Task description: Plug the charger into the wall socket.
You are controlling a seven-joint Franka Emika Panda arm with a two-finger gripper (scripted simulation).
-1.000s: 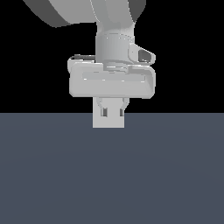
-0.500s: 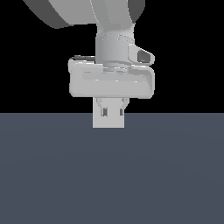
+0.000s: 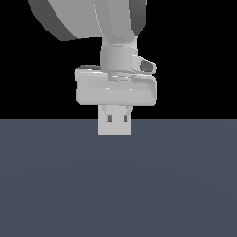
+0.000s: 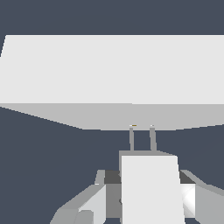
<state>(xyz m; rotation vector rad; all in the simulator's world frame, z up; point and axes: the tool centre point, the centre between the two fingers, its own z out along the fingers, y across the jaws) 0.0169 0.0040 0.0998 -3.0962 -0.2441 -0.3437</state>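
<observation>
In the wrist view my gripper (image 4: 148, 199) is shut on the charger (image 4: 151, 188), an off-white block held between the two fingers (image 4: 92, 203). Two thin prongs (image 4: 131, 139) stick out of its far end. Their tips meet the shaded face of the wall socket (image 4: 113, 70), a large off-white panel, right where a tiny orange hole shows. In the exterior view the gripper (image 3: 116, 121) hangs under the hand, with an off-white square, the wall socket (image 3: 115, 130), at its fingertips. The charger cannot be told apart there.
A flat dark blue-grey floor (image 3: 115, 185) fills the lower half of the exterior view, under a black background. The arm's wide hand (image 3: 115, 90) and wrist rise above the gripper.
</observation>
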